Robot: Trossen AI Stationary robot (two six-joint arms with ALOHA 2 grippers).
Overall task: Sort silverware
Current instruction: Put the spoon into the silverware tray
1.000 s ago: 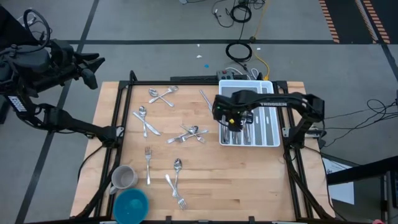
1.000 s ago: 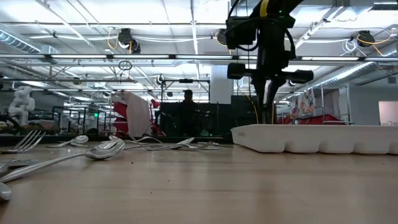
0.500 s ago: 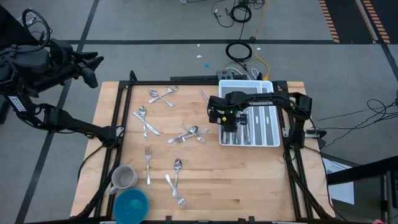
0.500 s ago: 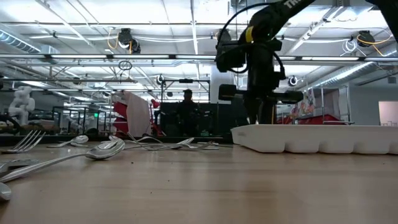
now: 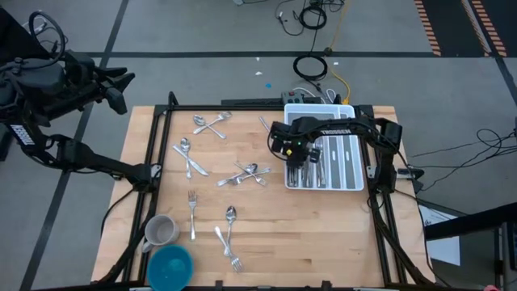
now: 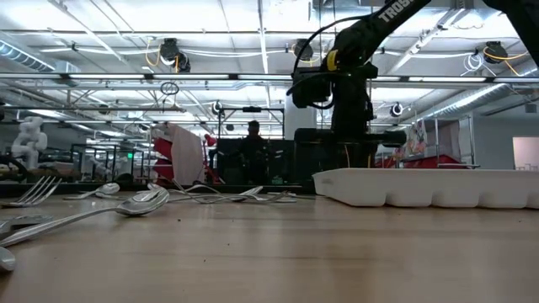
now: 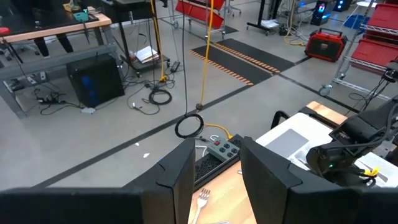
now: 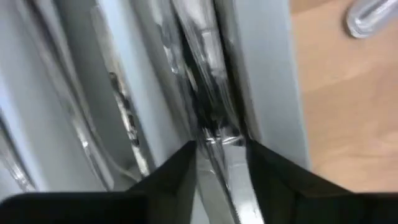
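Note:
Loose silverware lies on the wooden table: crossed pieces [image 5: 212, 124], a spoon and knife [image 5: 190, 158], a pile [image 5: 245, 174], a fork [image 5: 192, 212], and a spoon with a fork [image 5: 229, 234]. More pieces lie in the white organiser tray [image 5: 355, 187] at the table's right far part. My right gripper [image 5: 296, 153] is down in the tray's leftmost compartment, opening around a shiny piece of silverware [image 8: 225, 171]. In the low view the tray wall [image 6: 429, 187] hides its fingers. My left gripper [image 7: 216, 180] is open, held high beyond the table's left far corner [image 5: 121, 85]. My right gripper is letting go of a slim shiny piece of silverware [image 8: 224, 149] between its two fingers [image 8: 177, 177], coming from above and pointing down into the tray's leftmost compartment. The piece runs along the compartment, over other pieces lying there. Which part of it the fingers had cannot be told.
A grey metal mug [image 5: 160, 231] and a blue bowl [image 5: 170, 267] stand at the table's near left corner. A single knife [image 5: 266, 128] lies just left of the tray. Bare wood shows in the near right part of the table [image 5: 323, 234].
My right gripper has moved a little toward the table's far and left edges and gone down, from above the tray wall into the tray's leftmost compartment, carrying the piece with it. The loose silverware on the table has stayed put.

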